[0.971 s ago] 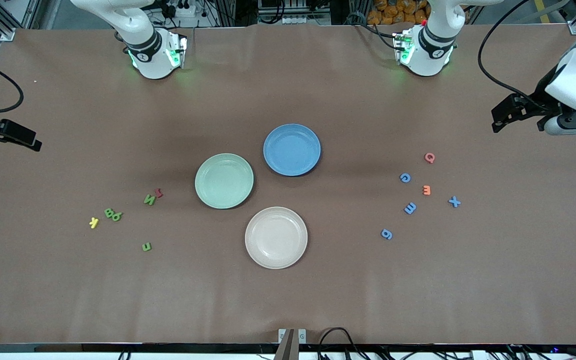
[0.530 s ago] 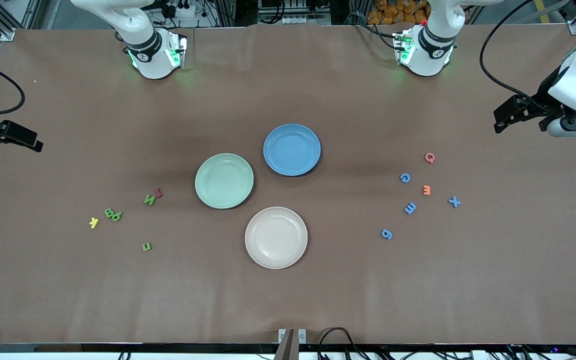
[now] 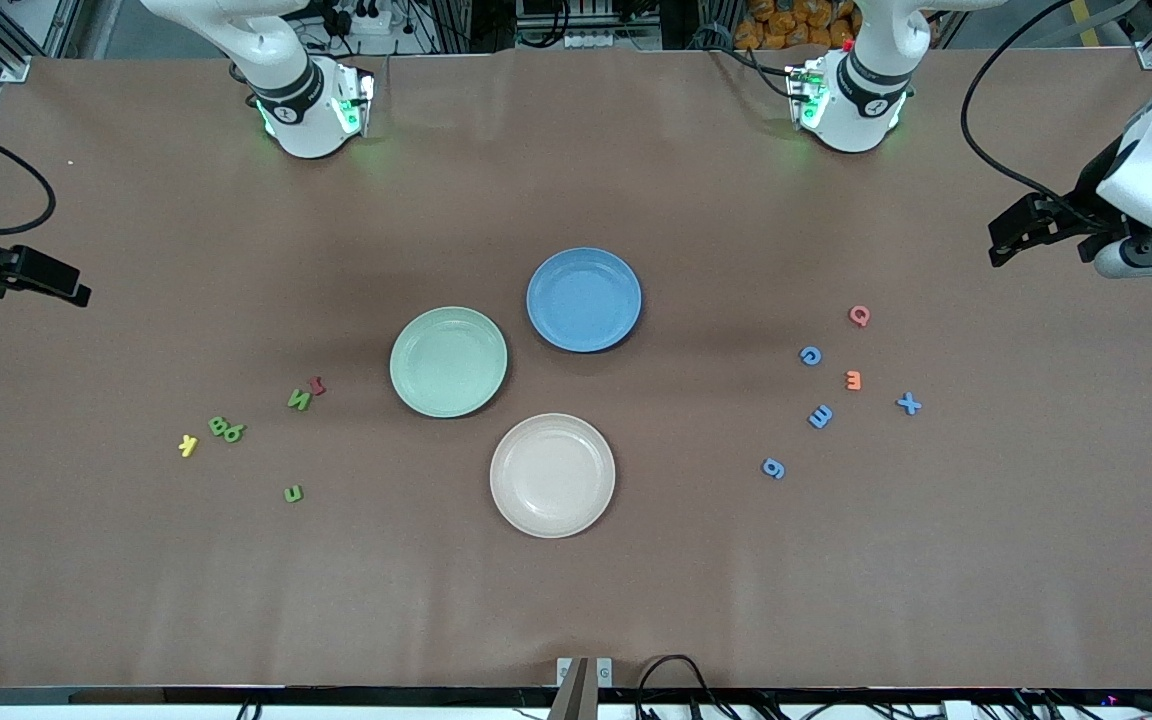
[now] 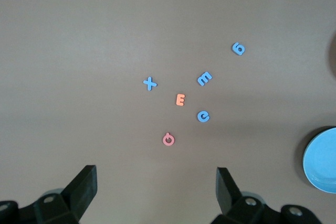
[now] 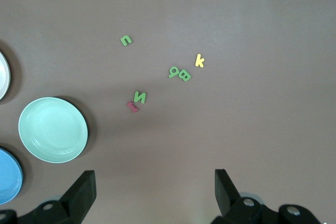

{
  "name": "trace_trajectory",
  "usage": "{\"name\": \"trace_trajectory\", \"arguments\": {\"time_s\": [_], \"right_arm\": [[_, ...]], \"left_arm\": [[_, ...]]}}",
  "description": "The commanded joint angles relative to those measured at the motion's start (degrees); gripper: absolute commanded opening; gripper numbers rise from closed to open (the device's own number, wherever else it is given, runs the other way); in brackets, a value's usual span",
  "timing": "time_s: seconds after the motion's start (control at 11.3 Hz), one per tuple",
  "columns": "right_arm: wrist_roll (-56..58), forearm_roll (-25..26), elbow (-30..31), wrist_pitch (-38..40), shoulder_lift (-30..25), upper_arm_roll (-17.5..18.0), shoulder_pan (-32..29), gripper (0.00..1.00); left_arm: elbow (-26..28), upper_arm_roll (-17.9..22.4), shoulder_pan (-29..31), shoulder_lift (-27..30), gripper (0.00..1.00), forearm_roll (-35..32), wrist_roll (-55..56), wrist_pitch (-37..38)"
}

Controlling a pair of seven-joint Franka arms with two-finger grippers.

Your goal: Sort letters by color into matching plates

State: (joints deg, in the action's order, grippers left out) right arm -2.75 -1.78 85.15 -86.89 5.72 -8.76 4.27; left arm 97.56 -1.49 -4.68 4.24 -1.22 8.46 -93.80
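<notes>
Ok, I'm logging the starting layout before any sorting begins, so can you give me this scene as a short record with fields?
green plate: bare, mid-table
blue plate: bare, beside the green plate, farther from the front camera
white plate: bare, nearest the front camera
green letters: four, loose on the table toward the right arm's end
blue letters: four, loose toward the left arm's end
left gripper: jaws open, over bare table near the blue letters
right gripper: jaws open, holding nothing
sorted so far: none

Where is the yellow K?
The yellow K lies on the table toward the right arm's end, just beside the touching green B and 6 and slightly nearer the front camera.
</notes>
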Motion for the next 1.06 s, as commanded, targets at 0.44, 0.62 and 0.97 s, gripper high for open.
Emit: {"name": "trace_trajectory", "arguments": {"time_s": [0.44, 0.62, 0.97], "right_arm": [[-0.2, 0.8, 0.4, -0.4, -0.1, 0.1, 0.0, 1.00], [-0.3, 0.5, 0.5, -1.0, 0.7, 0.1, -0.1, 1.00], [-5.6, 0.3, 7.8, -10.7, 0.7, 0.4, 0.3, 1.00]], "left_arm": [[8.6, -0.4, 3.2, 0.0, 1.00, -1.2, -2.5, -7.2], [11.0, -0.4, 3.5, -0.3, 1.00, -1.3, -2.6, -9.7], [16.0, -0.4, 3.5, -0.7, 1.00, -1.4, -2.6, -15.3]]}}
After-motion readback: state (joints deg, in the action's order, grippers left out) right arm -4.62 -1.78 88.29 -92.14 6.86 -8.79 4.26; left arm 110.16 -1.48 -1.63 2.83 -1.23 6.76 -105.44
